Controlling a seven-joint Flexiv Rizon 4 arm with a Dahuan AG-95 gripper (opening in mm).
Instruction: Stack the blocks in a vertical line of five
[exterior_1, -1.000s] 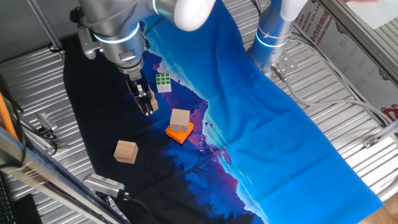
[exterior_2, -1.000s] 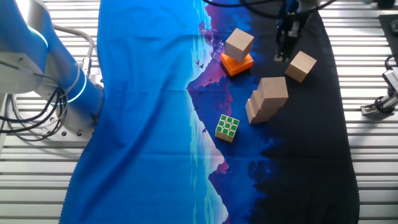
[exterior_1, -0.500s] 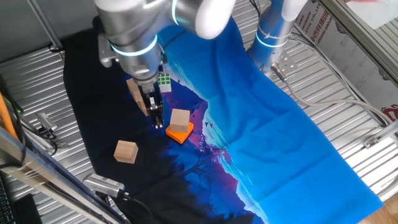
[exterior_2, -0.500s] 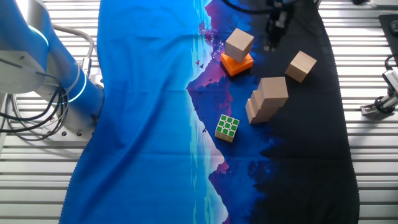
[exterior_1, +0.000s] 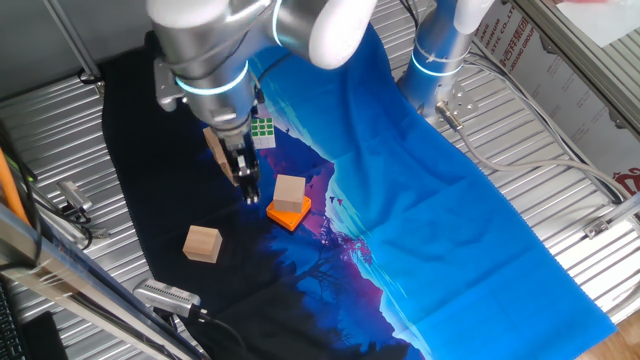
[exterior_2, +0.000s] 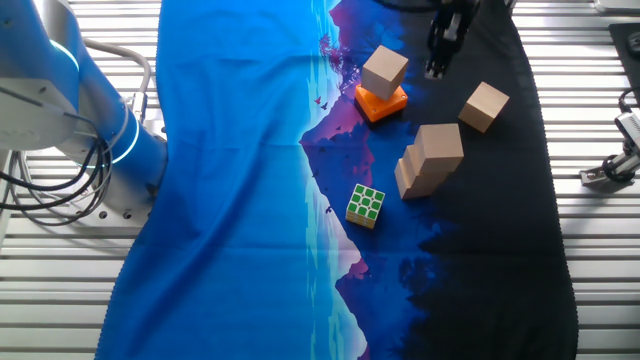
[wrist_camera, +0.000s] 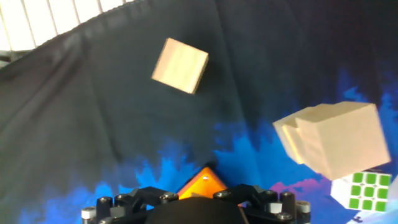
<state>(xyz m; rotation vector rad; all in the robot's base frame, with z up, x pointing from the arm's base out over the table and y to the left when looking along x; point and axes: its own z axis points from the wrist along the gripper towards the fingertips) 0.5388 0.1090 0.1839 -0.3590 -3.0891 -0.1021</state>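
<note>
One tan block (exterior_1: 289, 189) rests on the flat orange square (exterior_1: 289, 214); it also shows in the other fixed view as a block (exterior_2: 385, 71). A second block (exterior_1: 202, 243) lies alone on the black cloth. Further blocks stand together in a stepped pile (exterior_2: 430, 159), partly hidden behind my arm in one fixed view. My gripper (exterior_1: 249, 190) hangs just left of the block on the orange square, not touching it. Its fingers look pressed together with nothing between them. In the hand view the fingers show at the bottom; the lone block (wrist_camera: 180, 65) and the pile (wrist_camera: 333, 140) show too.
A green-and-white puzzle cube (exterior_2: 366, 205) sits near the pile on the blue and black cloth (exterior_2: 240, 200). A second arm's base (exterior_1: 435, 60) stands at the cloth's far side. Ribbed metal table (exterior_1: 560, 230) surrounds the cloth, with clamps and cables at its edges.
Over the last second my gripper moved from beside the pile towards the block on the orange square, and is still moving. No block has moved.
</note>
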